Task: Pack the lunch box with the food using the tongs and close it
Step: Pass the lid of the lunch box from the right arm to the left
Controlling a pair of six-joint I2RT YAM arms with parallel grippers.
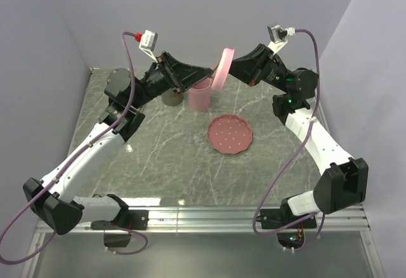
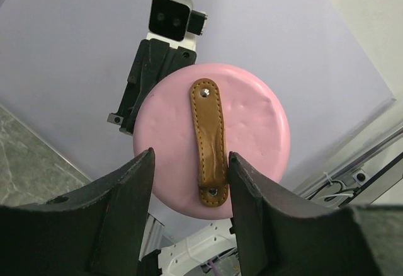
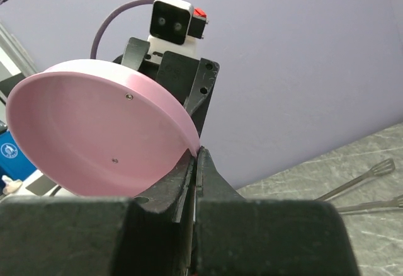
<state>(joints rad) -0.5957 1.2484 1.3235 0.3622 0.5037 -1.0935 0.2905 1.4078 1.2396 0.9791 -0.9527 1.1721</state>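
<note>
While our right gripper (image 3: 195, 157) pinches the tilted pink lid (image 3: 94, 131) by its rim above the lunch box (image 1: 199, 97), our left gripper (image 2: 191, 157) stands spread before its brown strap (image 2: 210, 137); the tongs (image 3: 378, 171) lie on the table (image 1: 158, 157).

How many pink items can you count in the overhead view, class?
3: the lid, held tilted by the right gripper; the tall container next to its lower edge; the scalloped plate lying on the table. Others may be hidden.
</note>
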